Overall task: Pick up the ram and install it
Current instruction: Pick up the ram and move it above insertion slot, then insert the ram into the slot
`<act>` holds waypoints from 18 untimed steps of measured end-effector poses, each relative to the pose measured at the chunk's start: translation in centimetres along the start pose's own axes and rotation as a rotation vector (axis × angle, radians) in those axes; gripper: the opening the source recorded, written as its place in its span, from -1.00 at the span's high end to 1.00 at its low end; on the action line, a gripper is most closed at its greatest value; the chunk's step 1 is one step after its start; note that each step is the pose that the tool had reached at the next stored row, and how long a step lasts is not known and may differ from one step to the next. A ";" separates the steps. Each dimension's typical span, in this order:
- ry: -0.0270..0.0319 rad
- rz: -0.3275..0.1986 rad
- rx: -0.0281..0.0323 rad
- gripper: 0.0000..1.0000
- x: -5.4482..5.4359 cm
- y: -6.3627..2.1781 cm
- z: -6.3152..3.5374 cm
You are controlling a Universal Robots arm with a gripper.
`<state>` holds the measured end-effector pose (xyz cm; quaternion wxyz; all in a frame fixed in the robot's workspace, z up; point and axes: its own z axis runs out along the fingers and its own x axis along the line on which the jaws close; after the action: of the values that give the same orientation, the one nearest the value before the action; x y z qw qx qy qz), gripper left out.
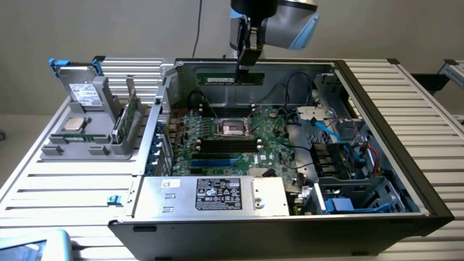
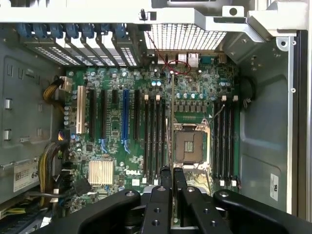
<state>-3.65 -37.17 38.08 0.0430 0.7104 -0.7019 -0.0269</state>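
The ram (image 1: 232, 79), a long green stick with a white label, hangs level above the back of the open computer case (image 1: 377, 109), and my gripper (image 1: 246, 66) is shut on its top edge. In the wrist view the ram (image 2: 171, 122) shows edge-on as a thin line running out from between the black fingers (image 2: 161, 195) of my gripper (image 2: 172, 171). Below it lies the green motherboard (image 2: 112, 146) with its processor socket (image 2: 187, 146) and black memory slots (image 2: 155, 136) on either side. In the exterior view those slots (image 1: 228, 144) sit both behind and in front of the socket (image 1: 233, 127).
A grey holder (image 1: 87, 142) stands at the exterior view's left, beside the case. It carries a labelled drive with blue clips (image 1: 83, 89), a silver processor chip (image 1: 75, 124) and an upright green board (image 1: 129, 117). The power supply (image 1: 210, 196) fills the case front; cables and drive bays (image 1: 348, 163) lie at the right.
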 end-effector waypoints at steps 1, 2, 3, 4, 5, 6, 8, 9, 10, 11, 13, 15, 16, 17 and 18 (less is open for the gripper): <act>-0.0001 0.000 -0.0003 0.72 0.0 -0.17 -0.01; -0.0006 0.000 -0.0012 0.72 0.0 -0.21 -0.02; -0.0007 0.000 -0.0014 0.72 0.0 -0.21 -0.02; -0.0006 0.000 -0.0014 0.72 0.0 -0.21 -0.02; -0.0006 0.000 -0.0014 0.72 0.0 -0.21 -0.02; -0.0006 0.000 -0.0014 0.72 0.0 -0.21 -0.02; -0.0006 0.000 -0.0014 0.72 0.0 -0.21 -0.02; -0.0006 0.000 -0.0014 0.72 0.0 -0.21 -0.02; -0.0006 0.000 -0.0014 0.72 0.0 -0.21 -0.02; -0.0007 0.000 -0.0015 0.72 0.0 -0.21 -0.02; -0.0006 0.000 -0.0014 0.72 0.0 -0.21 -0.02; -0.0006 0.000 -0.0014 0.72 0.0 -0.21 -0.02; -0.0006 0.000 -0.0014 0.72 0.0 -0.21 -0.02; -0.0006 0.000 -0.0014 0.72 0.0 -0.21 -0.02; 0.0001 0.000 -0.0015 0.72 0.0 -0.21 -0.02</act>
<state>-3.43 -37.20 38.08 0.0435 0.7104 -0.7019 -0.0274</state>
